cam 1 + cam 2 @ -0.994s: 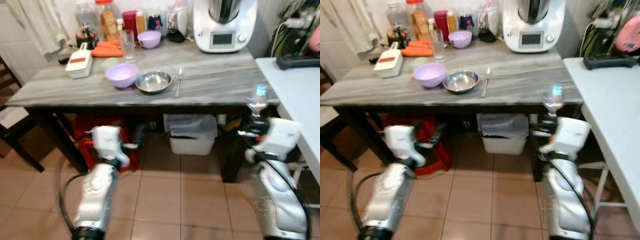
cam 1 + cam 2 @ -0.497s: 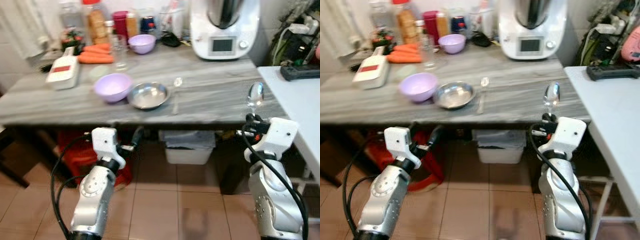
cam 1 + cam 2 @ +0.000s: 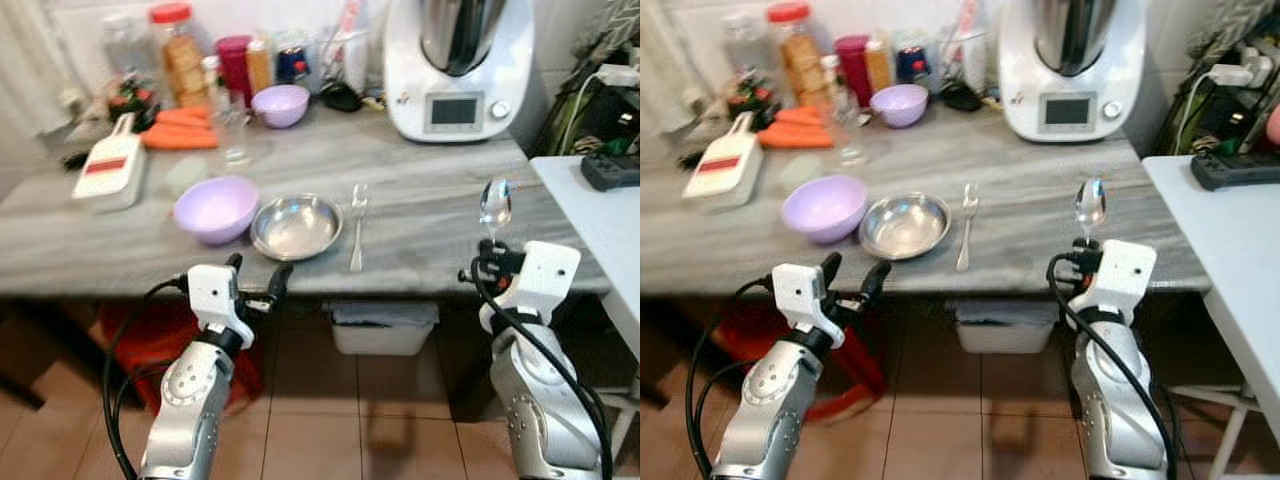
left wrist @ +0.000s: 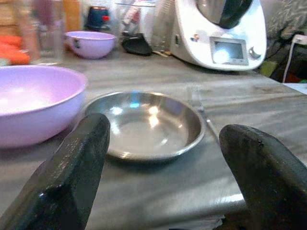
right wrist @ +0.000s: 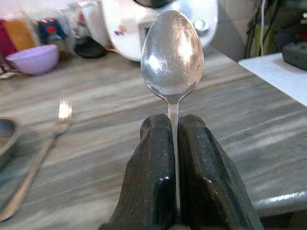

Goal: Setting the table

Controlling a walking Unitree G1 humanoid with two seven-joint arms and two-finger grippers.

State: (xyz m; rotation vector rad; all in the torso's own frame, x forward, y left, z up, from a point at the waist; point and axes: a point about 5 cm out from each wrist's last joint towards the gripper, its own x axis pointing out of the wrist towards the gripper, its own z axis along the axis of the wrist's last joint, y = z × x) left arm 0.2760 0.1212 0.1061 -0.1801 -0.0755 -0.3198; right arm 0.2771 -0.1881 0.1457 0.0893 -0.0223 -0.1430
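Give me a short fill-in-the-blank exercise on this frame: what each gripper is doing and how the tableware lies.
1. The right gripper is shut on a ____, bowl end up.
2. The fork lies on the table just right of the ____ bowl.
3. The left gripper is ____ and holds nothing, facing the table edge.
4. The nearer purple bowl sits to the ____ of the steel bowl.

Missing words: spoon; steel; open; left
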